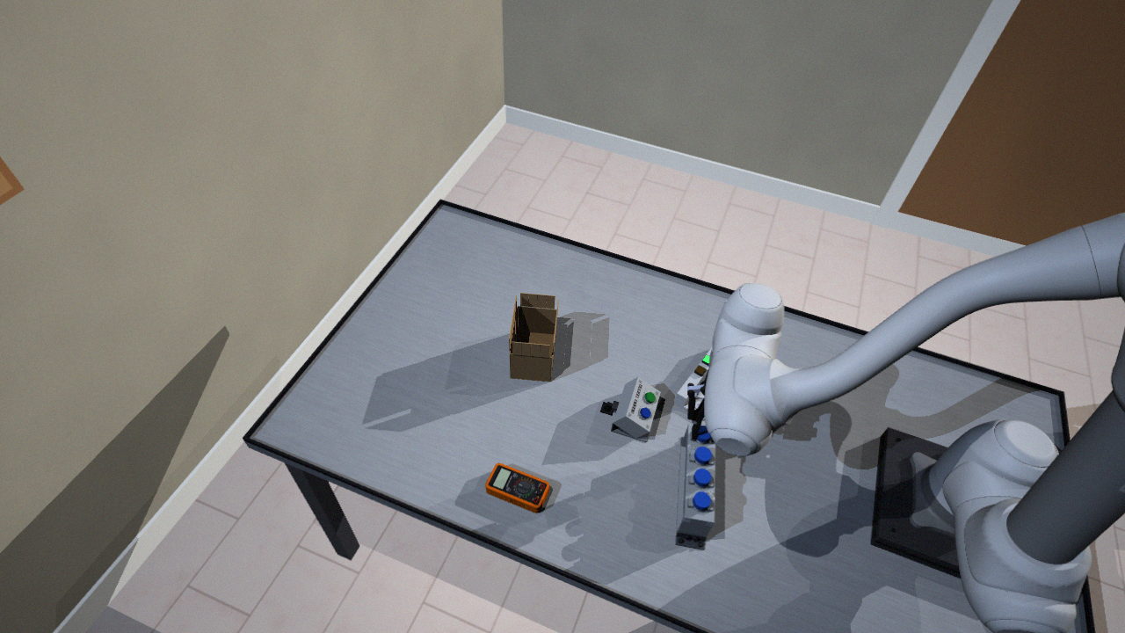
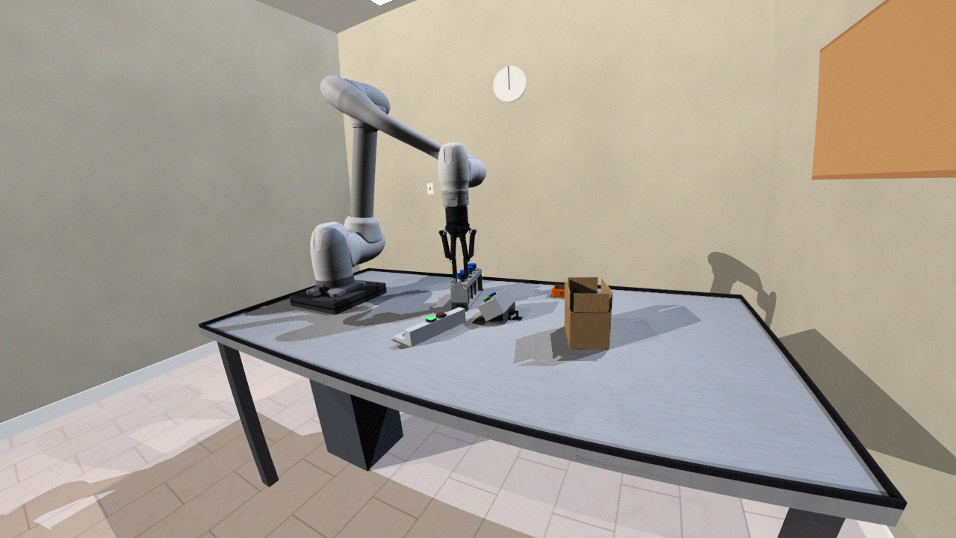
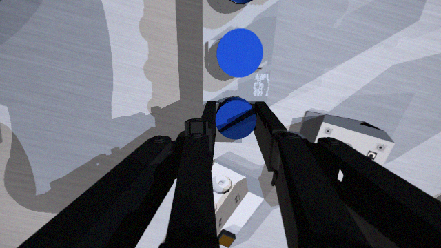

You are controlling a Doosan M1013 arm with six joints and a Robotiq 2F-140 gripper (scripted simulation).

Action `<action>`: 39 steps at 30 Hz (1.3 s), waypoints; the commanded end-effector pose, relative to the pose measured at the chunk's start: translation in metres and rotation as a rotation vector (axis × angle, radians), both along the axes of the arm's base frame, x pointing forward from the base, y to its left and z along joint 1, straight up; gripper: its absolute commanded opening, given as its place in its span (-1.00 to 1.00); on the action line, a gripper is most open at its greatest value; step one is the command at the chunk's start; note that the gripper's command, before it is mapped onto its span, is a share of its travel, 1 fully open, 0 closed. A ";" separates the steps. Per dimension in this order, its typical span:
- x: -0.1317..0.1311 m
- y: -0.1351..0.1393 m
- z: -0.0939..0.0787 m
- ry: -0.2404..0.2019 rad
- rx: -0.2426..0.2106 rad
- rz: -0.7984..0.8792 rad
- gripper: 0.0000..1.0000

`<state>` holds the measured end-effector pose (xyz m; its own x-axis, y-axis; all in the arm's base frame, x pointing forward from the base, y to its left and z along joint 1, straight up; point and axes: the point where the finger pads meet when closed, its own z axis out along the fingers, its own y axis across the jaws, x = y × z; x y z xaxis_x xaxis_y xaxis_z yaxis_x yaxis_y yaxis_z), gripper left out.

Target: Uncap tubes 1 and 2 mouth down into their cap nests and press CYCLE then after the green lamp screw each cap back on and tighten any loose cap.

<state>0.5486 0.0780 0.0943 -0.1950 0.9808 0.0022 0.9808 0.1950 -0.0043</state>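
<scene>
The decapping station (image 1: 698, 480) stands in front of the arm's base with blue caps on its tubes. My gripper (image 3: 235, 116) points straight down over the end of the row nearest the cap tray. Its two fingers touch both sides of that end tube's blue cap (image 3: 236, 118), which sits on its tube. The neighbouring cap (image 3: 239, 52) is free. The gripper also shows in the exterior view (image 2: 461, 267). The cap tray (image 2: 431, 326) shows a lit green lamp (image 2: 441, 314) and an empty nest (image 3: 221, 182). The key housing (image 1: 638, 407) holds the green key (image 1: 649, 397) and blue key (image 1: 645, 412).
An open cardboard box (image 1: 533, 337) stands further out on the table. An orange multimeter (image 1: 517, 487) lies near the table's front edge. The arm's wrist housing (image 1: 743, 369) hangs over the cap tray end of the station.
</scene>
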 end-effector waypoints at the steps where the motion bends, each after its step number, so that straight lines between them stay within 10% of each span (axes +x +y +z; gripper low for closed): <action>1: 0.000 0.000 0.001 -0.001 -0.002 -0.076 -0.41; 26: 0.000 0.000 0.001 -0.001 -0.003 -0.264 -0.18; 39: 0.001 0.000 0.034 -0.001 -0.003 -0.264 -0.18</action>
